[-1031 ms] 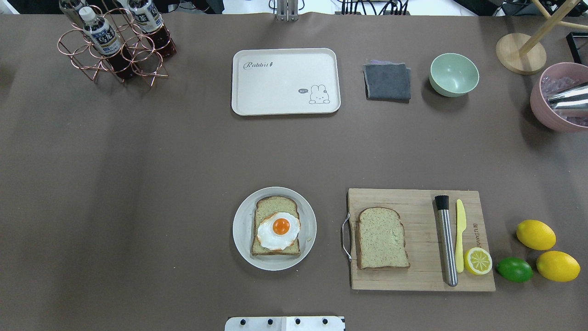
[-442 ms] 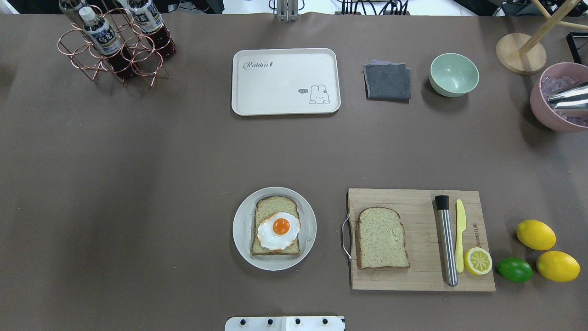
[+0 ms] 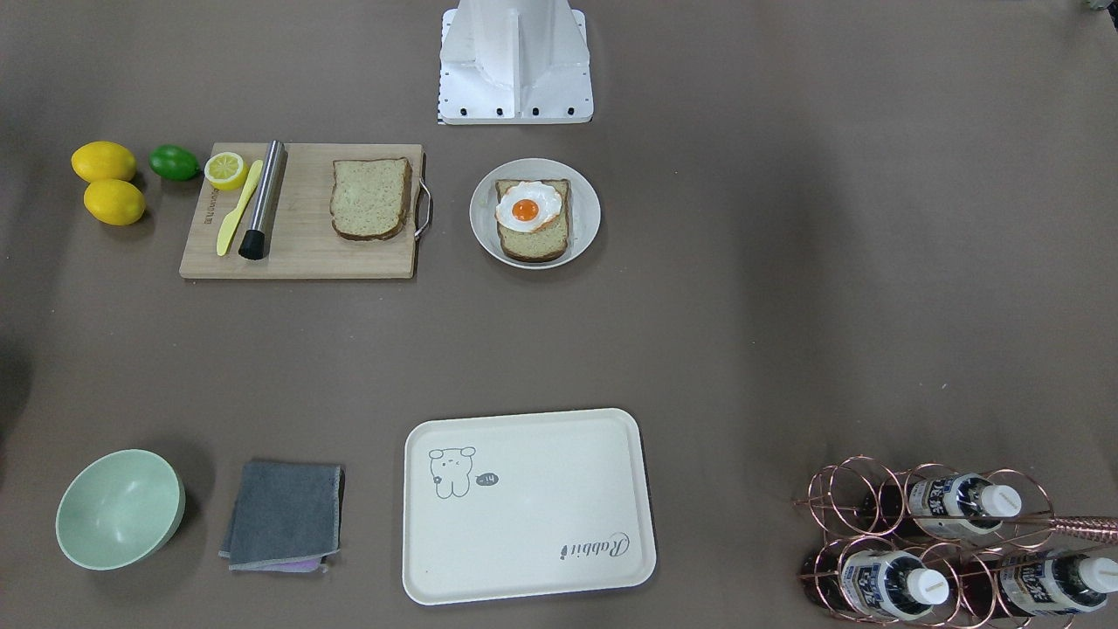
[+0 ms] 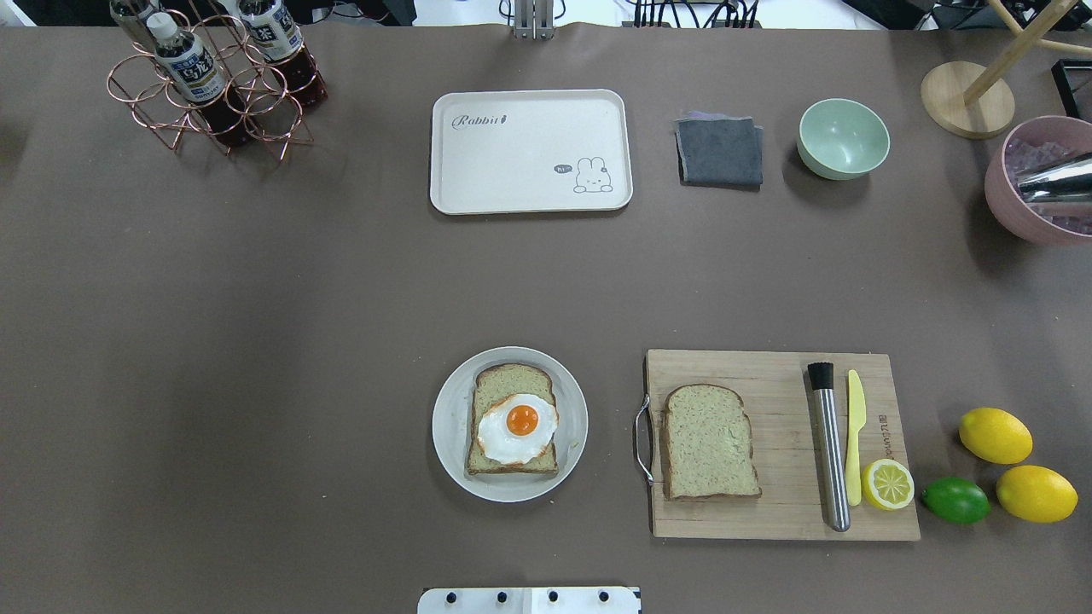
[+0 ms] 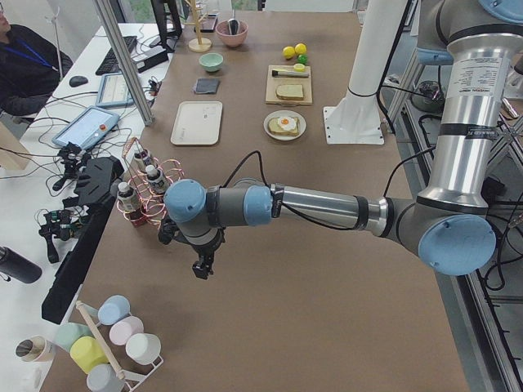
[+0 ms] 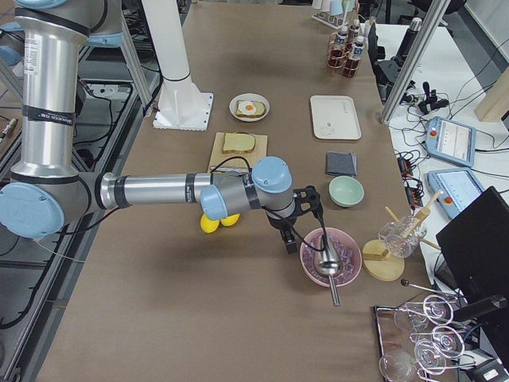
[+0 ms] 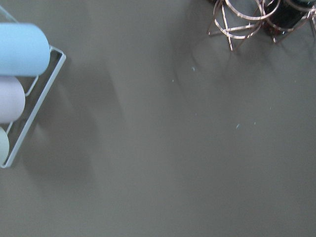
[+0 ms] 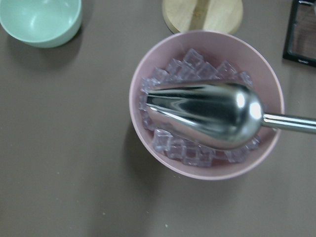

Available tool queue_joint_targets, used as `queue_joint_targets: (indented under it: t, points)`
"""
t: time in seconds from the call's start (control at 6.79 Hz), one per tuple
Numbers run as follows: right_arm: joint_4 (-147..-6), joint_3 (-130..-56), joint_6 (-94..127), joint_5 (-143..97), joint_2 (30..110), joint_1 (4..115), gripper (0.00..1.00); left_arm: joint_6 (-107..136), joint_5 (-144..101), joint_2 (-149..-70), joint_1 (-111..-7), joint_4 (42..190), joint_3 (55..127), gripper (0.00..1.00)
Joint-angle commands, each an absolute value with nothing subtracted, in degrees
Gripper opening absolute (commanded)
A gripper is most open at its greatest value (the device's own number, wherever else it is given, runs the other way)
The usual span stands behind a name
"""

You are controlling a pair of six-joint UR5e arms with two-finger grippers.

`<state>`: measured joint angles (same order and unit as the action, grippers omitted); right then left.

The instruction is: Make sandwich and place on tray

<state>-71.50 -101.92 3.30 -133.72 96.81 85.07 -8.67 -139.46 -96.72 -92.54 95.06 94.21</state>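
The sandwich lies in parts. One bread slice [image 4: 512,379] with a fried egg [image 4: 517,424] on top rests on a round white plate [image 4: 444,426]. The second slice [image 4: 711,441] lies on the wooden board [image 4: 768,375]. The cream tray [image 4: 529,162] sits bare at the far middle. My left gripper [image 5: 202,265] hangs over the table by the bottle rack, far from the food. My right gripper [image 6: 290,237] hangs beside the pink ice bowl [image 8: 205,103]. I cannot tell whether either is open or shut.
A steel muddler [image 4: 829,452], a yellow knife [image 4: 855,435] and a half lemon [image 4: 887,484] share the board. Lemons [image 4: 994,435] and a lime [image 4: 955,500] lie to its right. A grey cloth [image 4: 719,152], a green bowl [image 4: 843,138] and the bottle rack [image 4: 213,77] line the far side.
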Motion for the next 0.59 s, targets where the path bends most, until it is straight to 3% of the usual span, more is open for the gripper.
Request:
queue_joint_targets:
  t: [0.0, 0.44]
  points:
    - [-68.74, -102.39, 10.95, -134.12, 94.14, 79.56, 1.0, 3.37, -139.4, -96.59, -89.15, 108.39, 95.54, 0.97]
    - [-67.85, -103.0, 30.74, -131.85, 86.95, 68.42, 1.0, 21.03, -135.56, -97.38, -76.51, 118.54, 96.32, 0.99]
